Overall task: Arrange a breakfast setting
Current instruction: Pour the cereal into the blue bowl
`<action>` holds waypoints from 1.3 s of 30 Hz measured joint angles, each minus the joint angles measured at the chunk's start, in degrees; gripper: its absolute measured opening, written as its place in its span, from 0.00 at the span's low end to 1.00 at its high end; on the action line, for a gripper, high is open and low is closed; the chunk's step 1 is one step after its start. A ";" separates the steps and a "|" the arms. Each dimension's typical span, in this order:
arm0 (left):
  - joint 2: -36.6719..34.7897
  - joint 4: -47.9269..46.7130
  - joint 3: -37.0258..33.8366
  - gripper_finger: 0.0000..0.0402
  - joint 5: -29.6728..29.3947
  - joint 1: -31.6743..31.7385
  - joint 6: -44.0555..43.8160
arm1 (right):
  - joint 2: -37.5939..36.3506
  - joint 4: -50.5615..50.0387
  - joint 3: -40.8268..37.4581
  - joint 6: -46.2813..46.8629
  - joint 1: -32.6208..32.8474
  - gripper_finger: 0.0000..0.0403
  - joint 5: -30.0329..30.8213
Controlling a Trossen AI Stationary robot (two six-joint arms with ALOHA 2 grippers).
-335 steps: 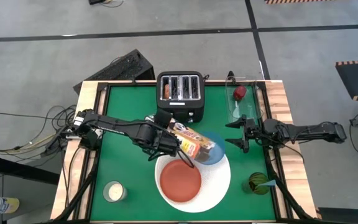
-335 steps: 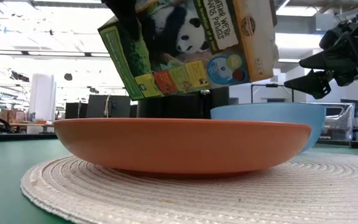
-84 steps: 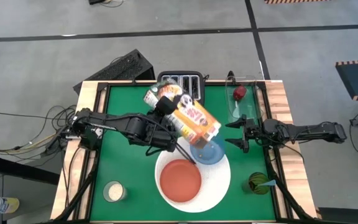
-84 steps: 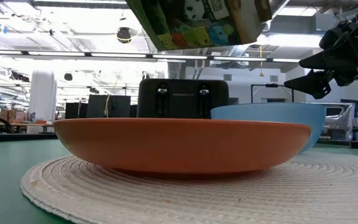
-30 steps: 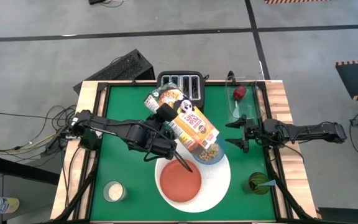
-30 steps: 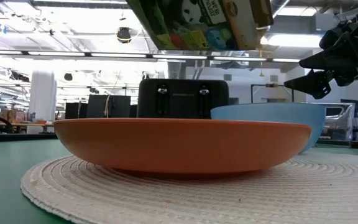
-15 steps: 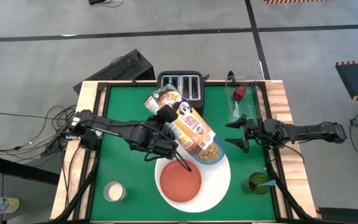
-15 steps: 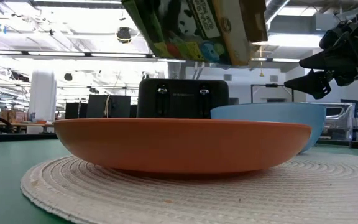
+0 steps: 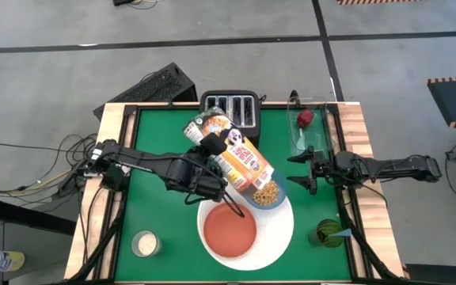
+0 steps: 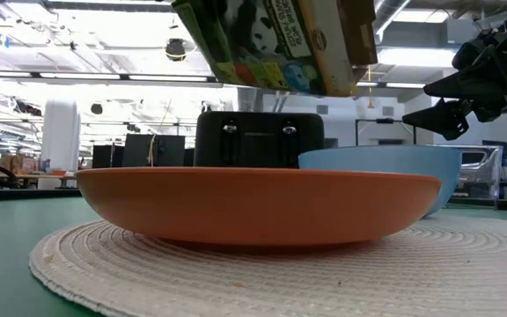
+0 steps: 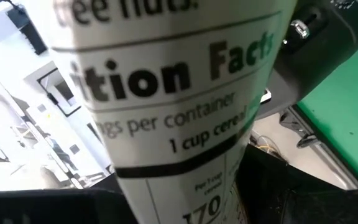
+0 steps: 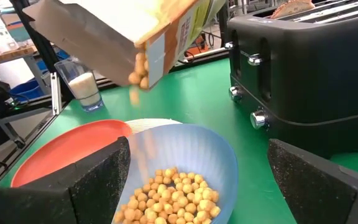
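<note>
One cereal box [image 9: 232,158] is tipped in my left claw [image 9: 212,170], clamped on it, spilling yellow cereal [image 12: 166,194] into one small blue bowl [image 12: 185,155] beside one red-orange plate [image 9: 229,233] on one white placemat [image 9: 279,229]; my right claw [image 9: 301,168] gapes wide above the counter [image 9: 157,214], near the bowl

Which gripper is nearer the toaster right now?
Left. The left gripper, shut on the tilted cereal box, is just in front of the toaster. The right gripper waits farther off, open, toward the table's right edge.
</note>
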 joint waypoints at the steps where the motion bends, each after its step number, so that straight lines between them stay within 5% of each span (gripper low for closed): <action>1: 0.00 -0.03 0.00 0.40 -0.65 -0.04 0.13 | 0.00 0.02 0.00 0.00 0.00 0.98 0.00; 39: 0.00 -0.02 0.07 0.40 -0.13 -0.42 0.74 | 0.00 0.01 0.01 0.02 0.00 0.98 0.00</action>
